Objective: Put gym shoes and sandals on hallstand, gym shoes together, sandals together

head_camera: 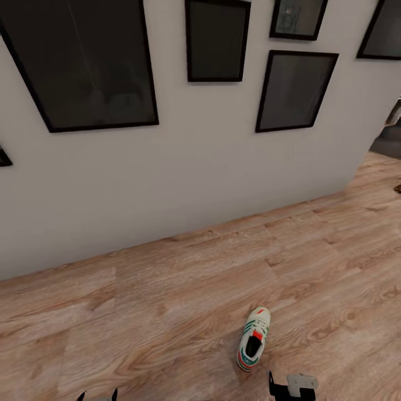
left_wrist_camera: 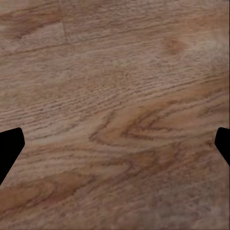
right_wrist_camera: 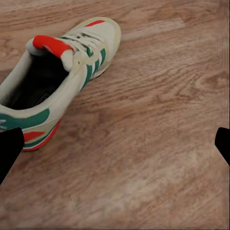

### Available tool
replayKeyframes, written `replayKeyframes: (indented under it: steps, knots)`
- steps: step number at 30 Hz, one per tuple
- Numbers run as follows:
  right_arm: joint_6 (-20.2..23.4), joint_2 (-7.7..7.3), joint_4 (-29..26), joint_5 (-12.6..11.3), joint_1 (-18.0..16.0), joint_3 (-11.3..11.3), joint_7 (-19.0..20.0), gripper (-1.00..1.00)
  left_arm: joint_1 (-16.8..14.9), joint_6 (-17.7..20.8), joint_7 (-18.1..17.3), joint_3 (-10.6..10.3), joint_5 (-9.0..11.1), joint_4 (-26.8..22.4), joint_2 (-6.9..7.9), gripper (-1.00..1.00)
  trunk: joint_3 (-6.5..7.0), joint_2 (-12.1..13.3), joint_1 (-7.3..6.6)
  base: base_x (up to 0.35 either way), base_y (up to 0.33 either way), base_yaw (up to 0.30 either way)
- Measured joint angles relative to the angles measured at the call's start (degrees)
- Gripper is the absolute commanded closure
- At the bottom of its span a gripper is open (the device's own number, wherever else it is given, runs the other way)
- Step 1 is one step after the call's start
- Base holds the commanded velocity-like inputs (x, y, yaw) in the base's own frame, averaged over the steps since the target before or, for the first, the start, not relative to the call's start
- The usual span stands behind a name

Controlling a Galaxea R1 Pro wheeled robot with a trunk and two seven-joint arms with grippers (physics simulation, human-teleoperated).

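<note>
Sneaker [head_camera: 253,338]: one white shoe with green stripes, lying on the wood floor [head_camera: 167,295], just ahead of the right gripper [head_camera: 291,390], toe pointed away toward the wall [head_camera: 195,161].

Right gripper: spread wide, nothing held, shoe off to one side and not between the fingers, judged a pre-grasp approach.

Left gripper [left_wrist_camera: 115,143]: open, empty, poised over bare floor.

Even, soft light fills my views. The floor [head_camera: 167,289] looks slightly blurred; my gym shoe [right_wrist_camera: 57,76] casts only a faint shadow. Wall edges bow at the head view's margins.
</note>
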Motion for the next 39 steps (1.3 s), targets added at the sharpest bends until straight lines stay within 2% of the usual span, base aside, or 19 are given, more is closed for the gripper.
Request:
replayKeyframes:
  steps: [39]
  knots:
    - [0.0,0.01,0.0,0.0,0.0,0.0,0.0,-1.00,0.0,0.0,0.0,-0.1,0.0,0.0,0.00,-1.00,0.00,0.0,0.00,0.000,0.000,-0.263]
